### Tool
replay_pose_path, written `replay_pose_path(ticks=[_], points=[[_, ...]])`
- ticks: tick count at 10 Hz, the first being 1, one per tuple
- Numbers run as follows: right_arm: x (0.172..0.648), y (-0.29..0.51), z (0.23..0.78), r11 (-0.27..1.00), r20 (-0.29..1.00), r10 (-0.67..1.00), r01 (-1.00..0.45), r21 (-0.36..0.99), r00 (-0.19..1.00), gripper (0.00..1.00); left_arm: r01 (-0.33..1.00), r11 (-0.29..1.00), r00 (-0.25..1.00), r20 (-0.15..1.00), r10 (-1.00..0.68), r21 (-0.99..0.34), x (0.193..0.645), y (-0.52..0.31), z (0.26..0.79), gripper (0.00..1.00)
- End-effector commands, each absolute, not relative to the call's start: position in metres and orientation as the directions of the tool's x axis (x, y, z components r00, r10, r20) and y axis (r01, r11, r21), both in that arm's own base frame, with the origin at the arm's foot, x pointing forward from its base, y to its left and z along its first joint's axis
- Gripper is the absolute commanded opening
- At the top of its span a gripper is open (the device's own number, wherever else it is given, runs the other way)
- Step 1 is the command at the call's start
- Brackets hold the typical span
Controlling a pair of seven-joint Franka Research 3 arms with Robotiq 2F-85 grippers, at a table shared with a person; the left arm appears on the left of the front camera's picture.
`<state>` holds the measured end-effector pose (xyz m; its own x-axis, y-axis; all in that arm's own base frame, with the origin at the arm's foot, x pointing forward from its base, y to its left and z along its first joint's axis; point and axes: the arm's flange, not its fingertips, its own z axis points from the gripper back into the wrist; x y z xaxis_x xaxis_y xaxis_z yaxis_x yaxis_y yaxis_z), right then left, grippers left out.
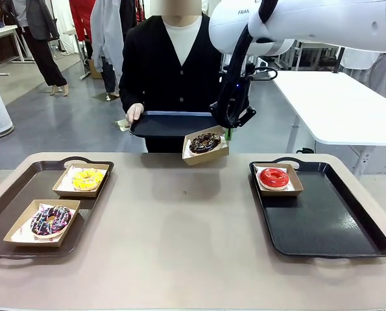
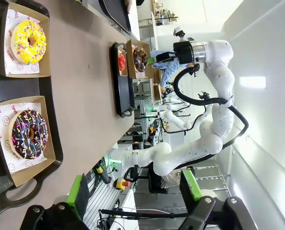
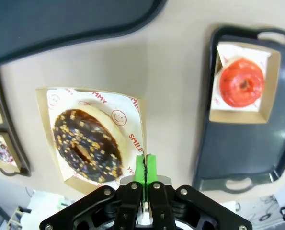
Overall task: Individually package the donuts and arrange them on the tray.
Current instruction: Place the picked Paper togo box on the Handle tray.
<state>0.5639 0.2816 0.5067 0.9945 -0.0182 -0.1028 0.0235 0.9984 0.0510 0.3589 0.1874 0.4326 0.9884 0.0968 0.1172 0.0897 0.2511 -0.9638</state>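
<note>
My right gripper (image 1: 229, 131) (image 3: 144, 168) is shut on the edge of a cardboard box (image 3: 132, 108) that holds the dark chocolate speckled donut (image 1: 205, 142) (image 3: 87, 146). It hangs in the air over the table's far edge, just in front of the person's held tray. The red-iced donut (image 1: 274, 177) (image 3: 241, 82) lies boxed at the back left corner of the right black tray (image 1: 329, 227). On the left tray (image 1: 4, 194) the yellow donut (image 1: 87, 179) (image 2: 28, 40) and the sprinkled chocolate donut (image 1: 50, 221) (image 2: 28, 134) each lie in a box. My left gripper (image 2: 135, 189) is open, high above the table.
A person in a black cardigan stands at the far side, one hand (image 1: 134, 113) on a dark tray (image 1: 170, 124) held over the table's far edge. The tan tabletop (image 1: 180, 227) lies bare between the two trays. A white table (image 1: 342, 97) stands at the back right.
</note>
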Motion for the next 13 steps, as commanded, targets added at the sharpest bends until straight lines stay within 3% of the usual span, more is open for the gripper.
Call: replay_pose_path(ticks=[1, 5, 9, 13], points=[[0.518, 0.241, 0.535, 1.000, -0.109, 0.003, -0.002, 0.008, 0.994, 0.01, 0.094, 0.247, 0.988, 0.122, 0.099, -0.964, 0.358, 0.189, 0.434, 1.00], [0.460, 0.146, 0.542, 0.997, -0.067, -0.055, 0.059, 0.057, 0.996, 0.01, 0.094, 0.247, 0.988, 0.122, 0.099, -0.964, 0.358, 0.189, 0.434, 1.00], [0.425, 0.084, 0.484, 0.996, -0.038, -0.044, 0.046, 0.072, 0.998, 0.01, 0.094, 0.247, 0.988, 0.122, 0.099, -0.964, 0.358, 0.189, 0.434, 1.00], [0.431, 0.072, 0.417, 0.996, -0.079, -0.031, 0.037, 0.085, 0.996, 0.01, 0.094, 0.247, 0.988, 0.122, 0.099, -0.964, 0.358, 0.189, 0.434, 1.00]])
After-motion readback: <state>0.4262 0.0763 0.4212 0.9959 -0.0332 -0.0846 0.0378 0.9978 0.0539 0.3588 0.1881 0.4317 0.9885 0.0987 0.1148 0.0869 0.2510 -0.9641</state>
